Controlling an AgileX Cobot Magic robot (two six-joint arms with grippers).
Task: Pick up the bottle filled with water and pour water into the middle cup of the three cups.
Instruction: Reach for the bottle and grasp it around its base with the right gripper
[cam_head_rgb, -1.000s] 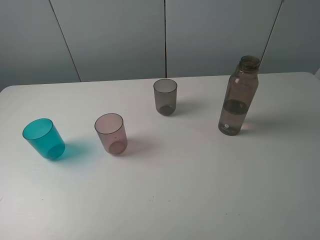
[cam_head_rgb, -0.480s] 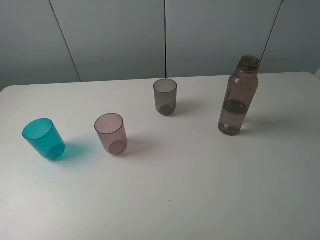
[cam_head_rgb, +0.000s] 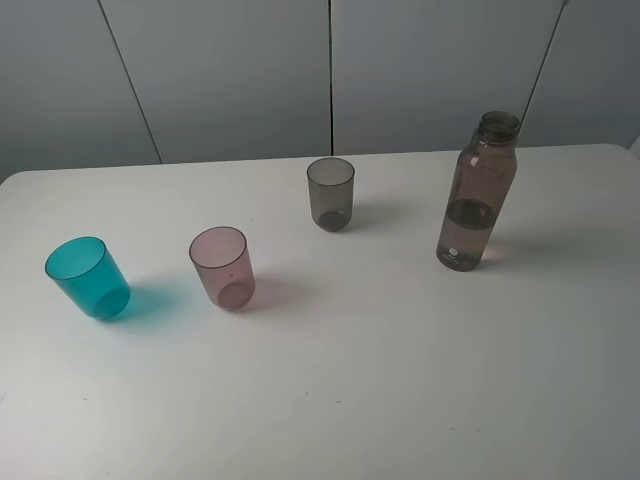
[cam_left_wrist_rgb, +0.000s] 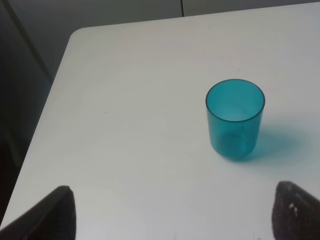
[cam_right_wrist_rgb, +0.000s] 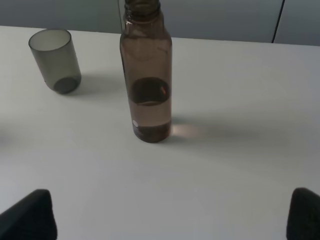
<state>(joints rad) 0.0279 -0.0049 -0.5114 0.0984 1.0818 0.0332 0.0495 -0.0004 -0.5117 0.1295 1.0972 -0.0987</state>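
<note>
Smoky brown-pink, the bottle (cam_head_rgb: 478, 195) is stood upright before the released right hand (cam_right_wrist_rgb: 167, 219) for grasping; the left hand (cam_left_wrist_rgb: 172, 212) is released too.

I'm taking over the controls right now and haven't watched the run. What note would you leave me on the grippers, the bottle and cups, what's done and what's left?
Left gripper: open, empty, above the table near the teal cup.
Right gripper: open, empty, facing the bottle, not touching it.
Things: the bottle stands upright, uncapped and part full, on the table's right side. Middle cup, pale pink, looks empty and stands between the teal cup and the grey cup.
Done: nothing yet.
Left: grasp the bottle, lift it, pour into the pink cup.
</note>
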